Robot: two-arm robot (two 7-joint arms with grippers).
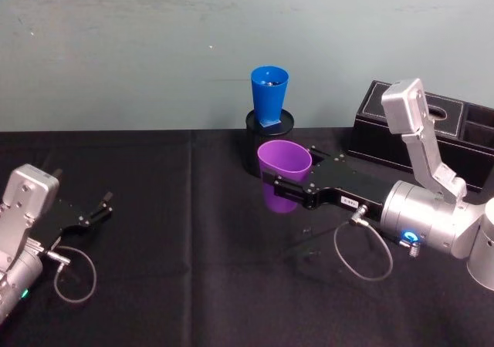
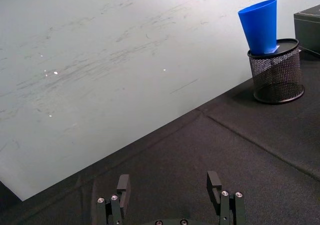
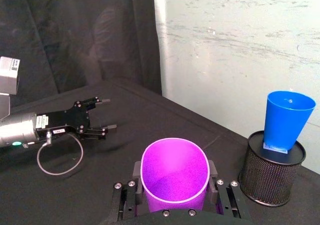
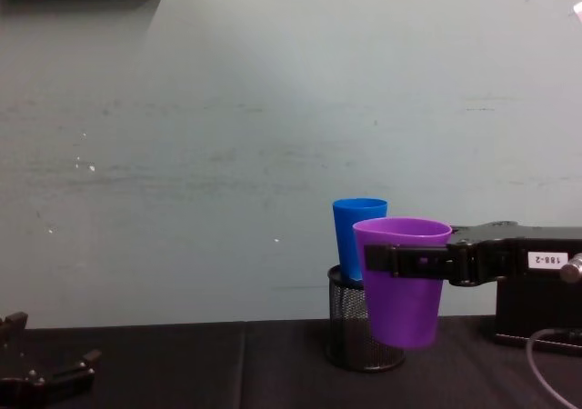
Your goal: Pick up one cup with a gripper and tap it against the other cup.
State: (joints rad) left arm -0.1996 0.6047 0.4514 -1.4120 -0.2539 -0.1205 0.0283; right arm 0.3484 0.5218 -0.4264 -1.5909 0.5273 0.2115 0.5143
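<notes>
My right gripper (image 1: 284, 183) is shut on the purple cup (image 1: 283, 174) and holds it upright above the black cloth, its fingers (image 3: 220, 195) clamping both sides of the cup (image 3: 174, 175). The blue cup (image 1: 268, 94) stands upright on an upturned black mesh pen holder (image 1: 270, 140) just behind the purple cup (image 4: 403, 280), a short gap apart. From the chest, the blue cup (image 4: 356, 236) is partly covered by the purple one. My left gripper (image 1: 99, 208) rests open low at the left, far from both cups, its fingers (image 2: 214, 182) with nothing between them.
A black leather organiser box (image 1: 432, 131) sits at the back right, behind my right arm. A pale wall runs along the table's far edge. Black cloth (image 1: 193, 285) covers the table, with free room in the middle and front.
</notes>
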